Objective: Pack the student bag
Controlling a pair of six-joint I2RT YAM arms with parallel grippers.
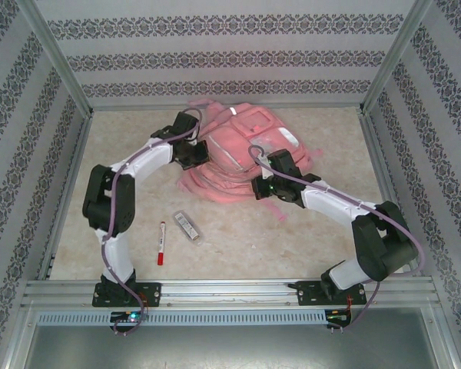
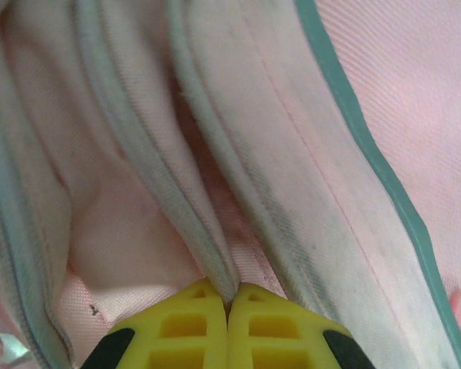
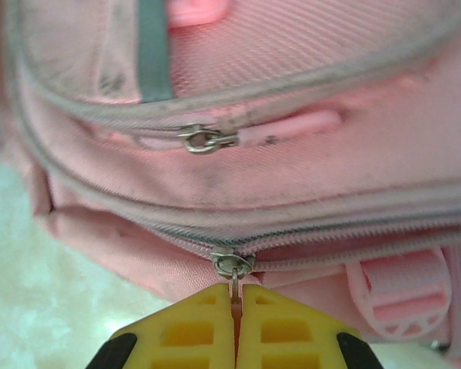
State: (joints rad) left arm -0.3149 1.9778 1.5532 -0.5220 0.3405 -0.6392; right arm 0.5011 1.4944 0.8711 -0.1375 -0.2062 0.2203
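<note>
Now the student bag [image 1: 238, 150] lies flat at the far middle of the table [image 1: 307, 231], with both tools on it. Just ahead of the right gripper [image 3: 237, 301] runs the bag's lower zipper line. Its jaws are pressed together on the small metal zipper pull [image 3: 232, 267], which hangs from its slider straight down into the yellow tips. Farther beyond the tips sits a second pull [image 3: 202, 139] on the pocket above, and off to the tool's right is a pink strap buckle [image 3: 403, 296]. The left gripper [image 2: 229, 301] is likewise closed, pinching a piped fold [image 2: 207, 231] of pink fabric that rises away from its tips.

The step in hand looks like opening the compartment. To do it well, the right arm should draw the pull along the zipper's own line, low and parallel to the teeth. Lifting it away from the bag risks the thin tab slipping out. The left grip is the anchor: it should tension its fold against the pull so the soft cloth does not bunch ahead of the slider. Behind both tools, nearer the arm bases, a red marker [image 1: 160, 244] and a small pale object [image 1: 187, 225] lie ready to go in.
</note>
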